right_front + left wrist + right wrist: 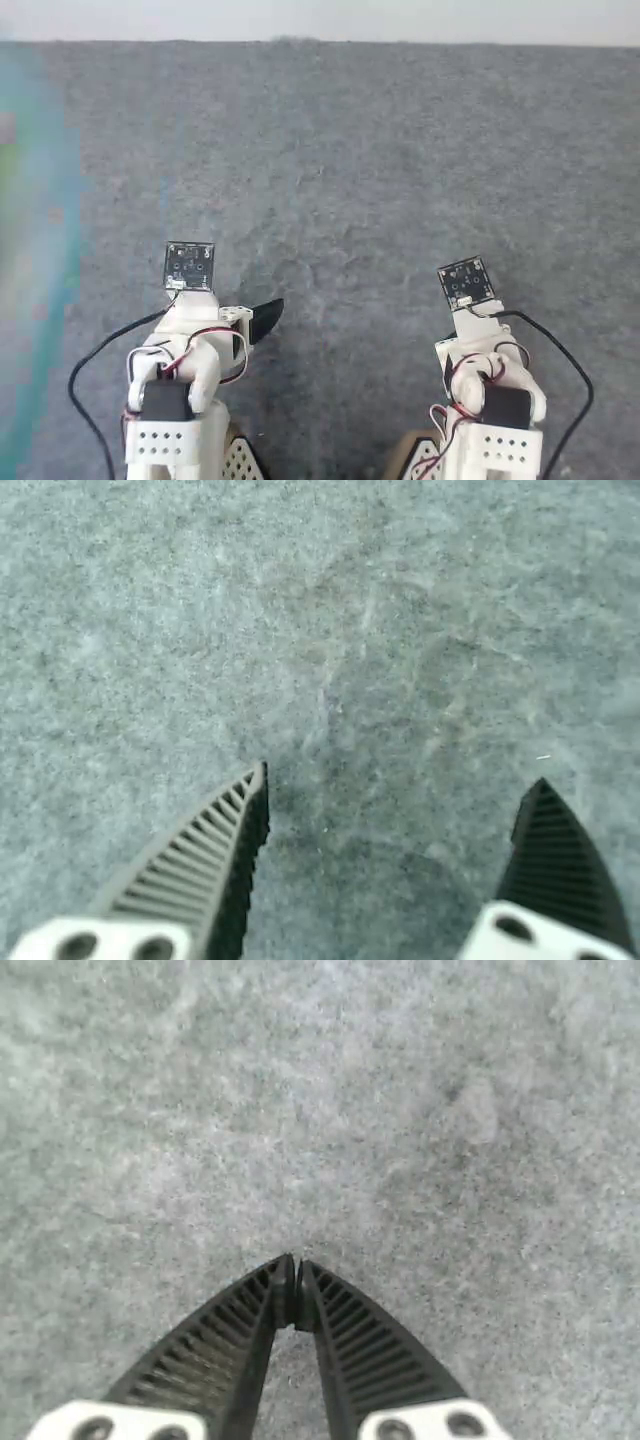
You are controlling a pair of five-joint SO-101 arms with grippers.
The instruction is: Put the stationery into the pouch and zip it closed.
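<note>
My left gripper is open, its two ribbed black fingers spread wide just above the bare grey felt mat. In the high view the left arm sits near the front edge at the left, with one black finger sticking out to its right. My right gripper is shut, its fingertips meeting with nothing between them, low over the same mat. The right arm sits near the front edge at the right.
The grey felt mat covers the whole table up to a pale strip at the far edge. Black cables loop beside both arm bases at the front.
</note>
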